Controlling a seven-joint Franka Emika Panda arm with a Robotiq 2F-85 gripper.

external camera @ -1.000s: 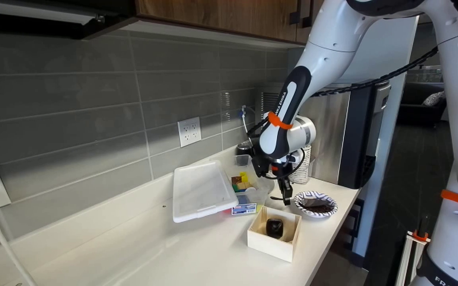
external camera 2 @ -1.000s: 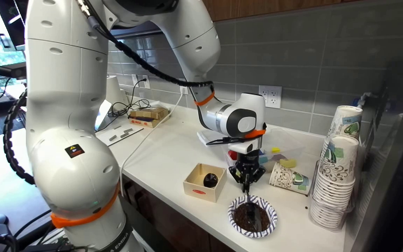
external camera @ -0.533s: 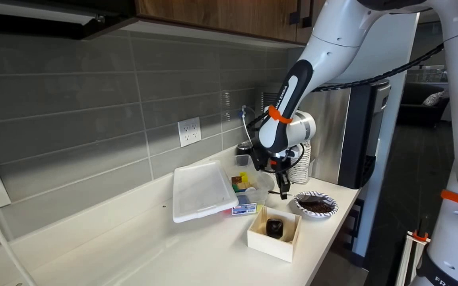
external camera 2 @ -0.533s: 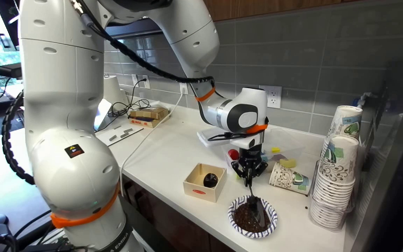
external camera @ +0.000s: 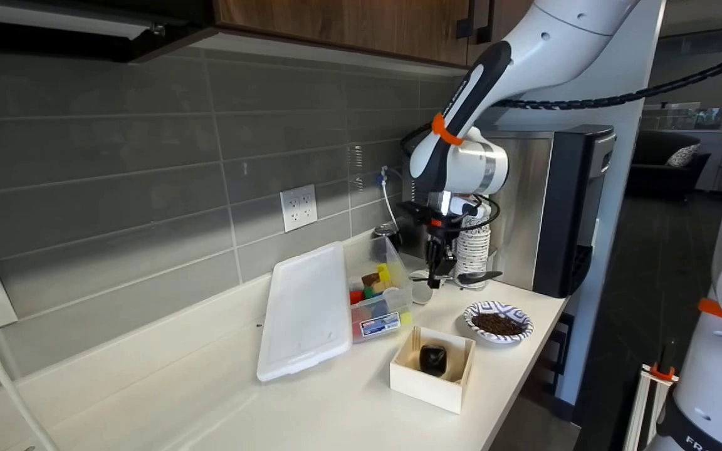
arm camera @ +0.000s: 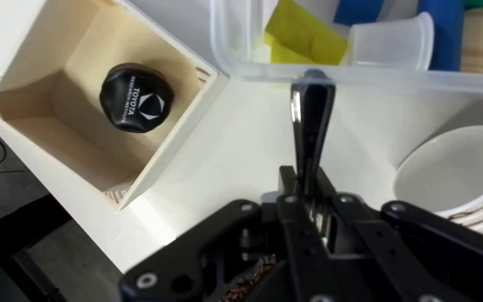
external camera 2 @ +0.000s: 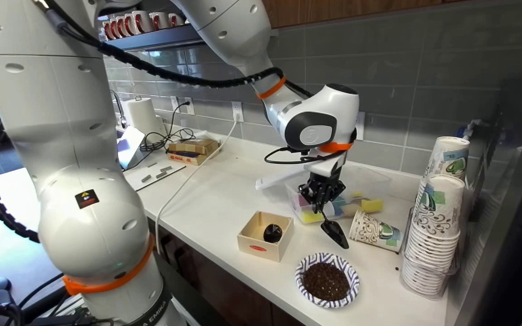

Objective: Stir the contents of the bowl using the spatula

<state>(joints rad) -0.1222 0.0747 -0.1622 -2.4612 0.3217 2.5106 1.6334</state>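
Note:
The bowl (external camera: pixel 499 339) has a white rim with a blue zigzag pattern and dark brown granular contents. It stands on the counter in both exterior views (external camera 2: pixel 329 302). My gripper (external camera 2: pixel 319 210) is shut on the black spatula's handle (arm camera: pixel 312 117) and holds it above the counter. The spatula's blade (external camera 2: pixel 335 233) is tilted downward and clear of the bowl, above its wall-side edge; it also shows in an exterior view (external camera: pixel 480 277). In the wrist view the fingertips (arm camera: pixel 306 180) clamp the handle. The blade is hidden there, and only a sliver of contents (arm camera: pixel 250 282) shows through the linkage.
A wooden box (external camera 2: pixel 261 249) holding a black ball (arm camera: pixel 136 98) stands beside the bowl. A clear tub (external camera: pixel 380 322) of colourful items, with its lid (external camera: pixel 304 313) leaning on it, is by the wall. A tipped cup stack (external camera 2: pixel 376 231) and tall cup stacks (external camera 2: pixel 435 244) are near the steel appliance (external camera: pixel 517 213).
The spatula blade was in the bowl and is now lifted out, toward the wall. My gripper has risen with it. The tub and its lid have shifted along the wall.

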